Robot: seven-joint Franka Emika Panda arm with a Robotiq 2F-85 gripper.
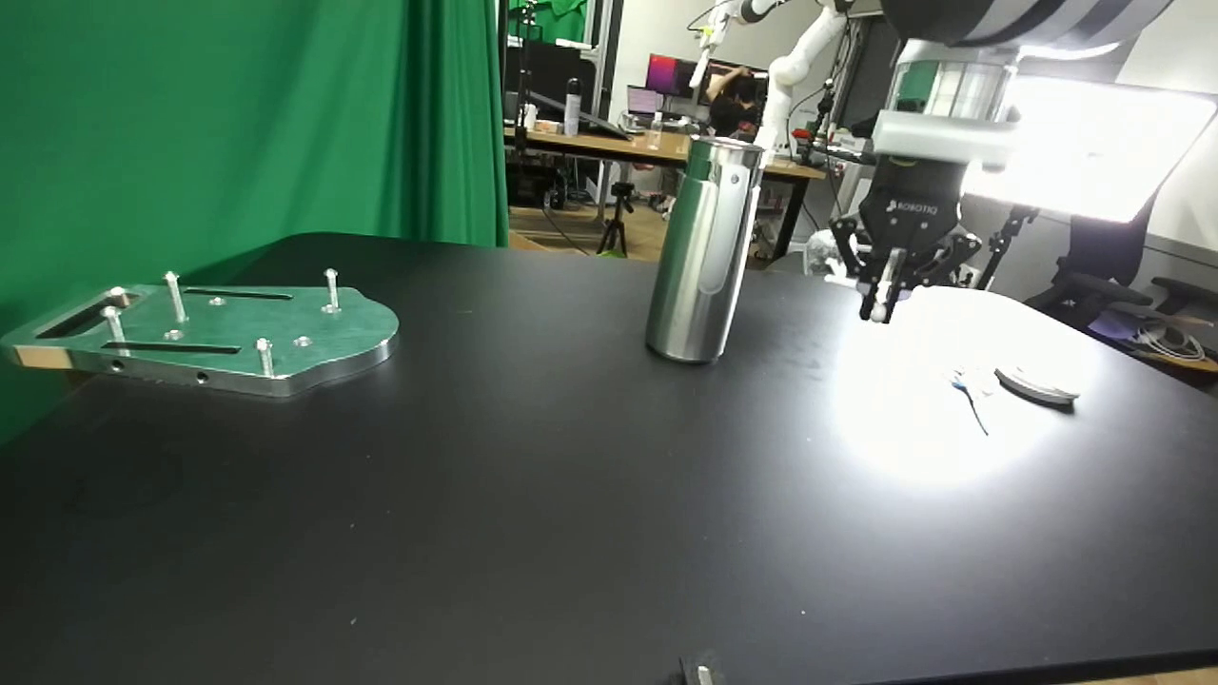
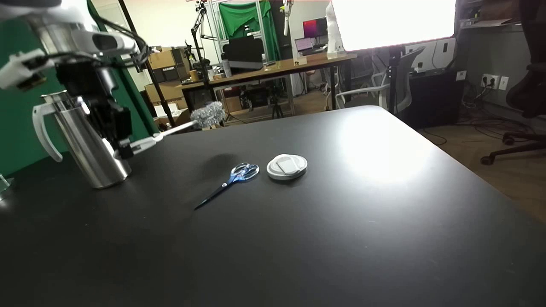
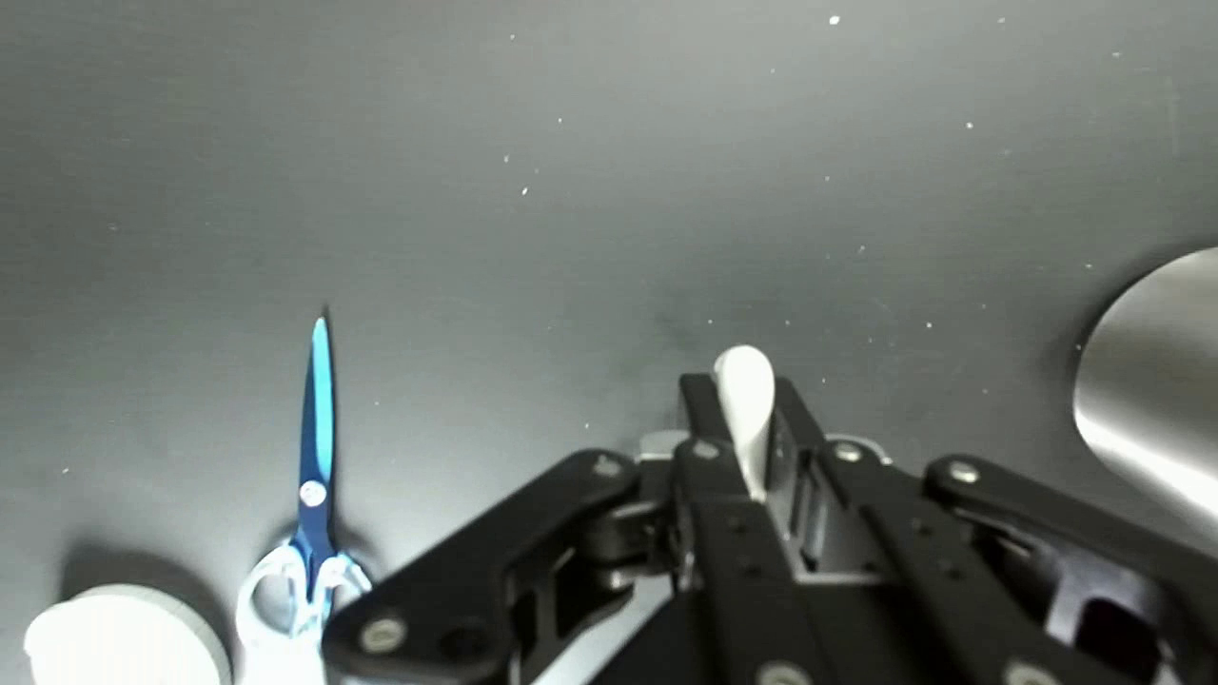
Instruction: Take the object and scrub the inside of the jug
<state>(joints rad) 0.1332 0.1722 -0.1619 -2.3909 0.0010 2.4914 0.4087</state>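
The steel jug (image 1: 699, 266) stands upright on the black table, with its top open. Its white handle (image 2: 42, 130) shows in an exterior view, where my arm partly covers the jug's body (image 2: 81, 138). My gripper (image 1: 880, 303) is shut on the white handle of a brush and holds it above the table, beside the jug. The brush (image 2: 147, 144) lies tilted in the grip, its grey bristly head (image 2: 209, 114) pointing up and away from the jug. In the wrist view the handle's rounded end (image 3: 745, 385) sticks out between the fingertips, and part of the jug (image 3: 1161, 381) shows at the right edge.
Scissors (image 2: 230, 182) with clear handles lie on the table. A round white lid (image 2: 287, 167) lies close by them. A metal plate with upright bolts (image 1: 219, 333) lies at the table's far end by the green curtain (image 1: 285, 124). A bright light panel (image 2: 392, 23) stands behind.
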